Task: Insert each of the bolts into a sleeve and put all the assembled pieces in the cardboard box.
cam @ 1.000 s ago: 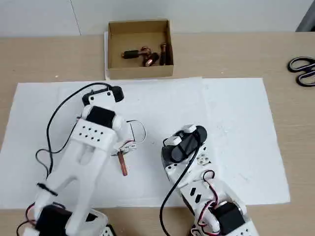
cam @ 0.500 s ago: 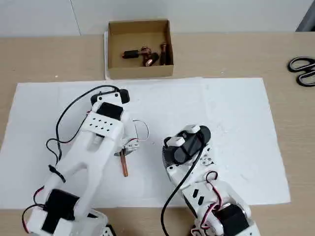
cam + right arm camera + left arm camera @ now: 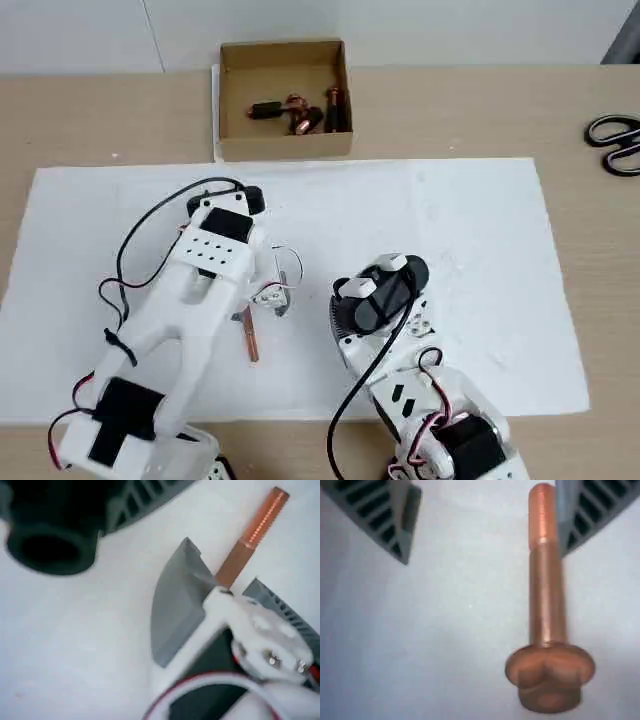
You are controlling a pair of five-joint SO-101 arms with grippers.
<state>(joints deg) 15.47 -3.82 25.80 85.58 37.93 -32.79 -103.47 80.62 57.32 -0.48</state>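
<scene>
While our right gripper [image 3: 70, 510] is clenching a sleeve [image 3: 50, 545], our left gripper [image 3: 480, 525] is hanging spread over a bolt [image 3: 250, 337], lower left of centre.

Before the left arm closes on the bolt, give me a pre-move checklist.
1. Left gripper open: ok, jaws apart.
2. Bolt inside the gap: ok, its threaded end lies there.
3. Bolt centred in the gap: not ok, it sits far to one side.
4. Bolt flat on the paper: ok.
5. Sleeve grip secure: cannot tell.
6. Cardboard box has room: ok.
</scene>
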